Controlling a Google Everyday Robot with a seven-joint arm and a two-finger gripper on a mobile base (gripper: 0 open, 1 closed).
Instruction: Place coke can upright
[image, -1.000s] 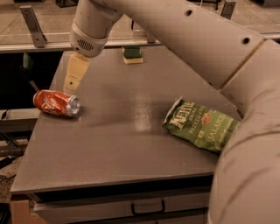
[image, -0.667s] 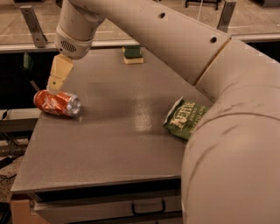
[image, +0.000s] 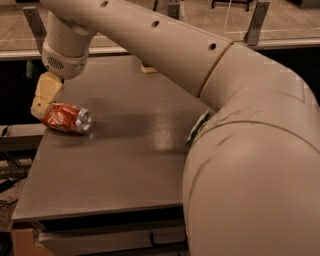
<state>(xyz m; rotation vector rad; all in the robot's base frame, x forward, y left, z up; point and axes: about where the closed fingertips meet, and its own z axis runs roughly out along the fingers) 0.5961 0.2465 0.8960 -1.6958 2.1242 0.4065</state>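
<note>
Beige arm (image: 240, 165) sweeps from the right across the grey table (image: 125, 165) to its left edge. There the red coke can (image: 65, 118) lies on its side, silver top facing right. The tan gripper (image: 39, 106) points down at the can's left end; how far open it is cannot be told.

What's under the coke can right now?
The coke can lies on its side on the grey table, near its left edge. The gripper is at the can's left end. The spot directly beneath the can is hidden by it.
</note>
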